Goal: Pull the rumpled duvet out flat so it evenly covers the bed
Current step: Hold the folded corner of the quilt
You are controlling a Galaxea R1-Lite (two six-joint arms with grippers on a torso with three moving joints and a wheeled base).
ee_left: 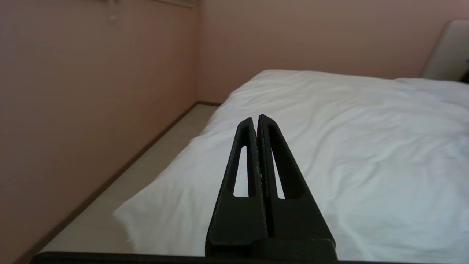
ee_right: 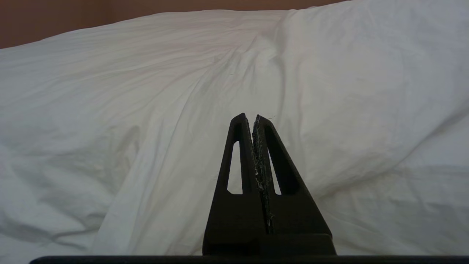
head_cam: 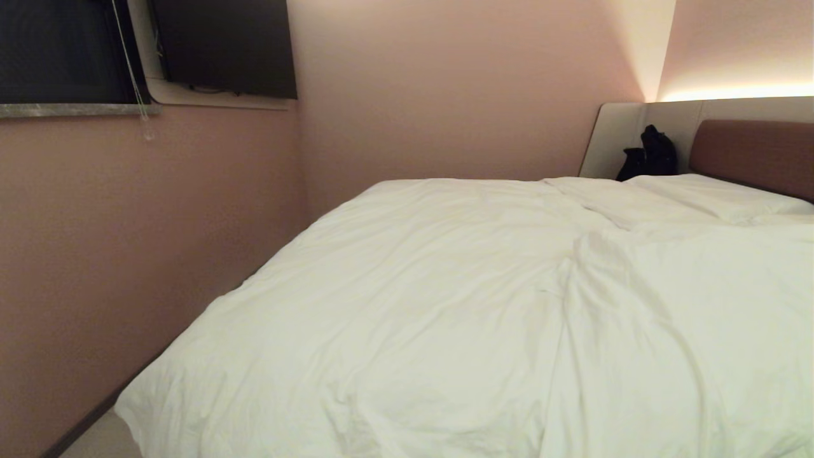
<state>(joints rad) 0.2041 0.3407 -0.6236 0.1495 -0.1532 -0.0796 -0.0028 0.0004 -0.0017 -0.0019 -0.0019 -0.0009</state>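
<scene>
The white duvet [head_cam: 458, 305] lies spread over the bed, reaching its left edge and near end, with soft creases and a ridge running down right of the middle. The bed's headboard [head_cam: 750, 152] stands at the far right. Neither arm shows in the head view. In the left wrist view my left gripper [ee_left: 255, 118] is shut with nothing in it, held above the duvet [ee_left: 348, 146] near the bed's left edge. In the right wrist view my right gripper [ee_right: 248, 116] is shut and empty, facing a puffy fold of the duvet [ee_right: 183, 110].
A pink wall [head_cam: 127, 254] runs close along the bed's left side, with a narrow strip of floor [ee_left: 139, 172] between. A white pillow [head_cam: 706, 194] lies by the headboard, and a black bag [head_cam: 648, 156] stands beside it. A dark window [head_cam: 63, 51] and screen [head_cam: 222, 44] hang on the wall.
</scene>
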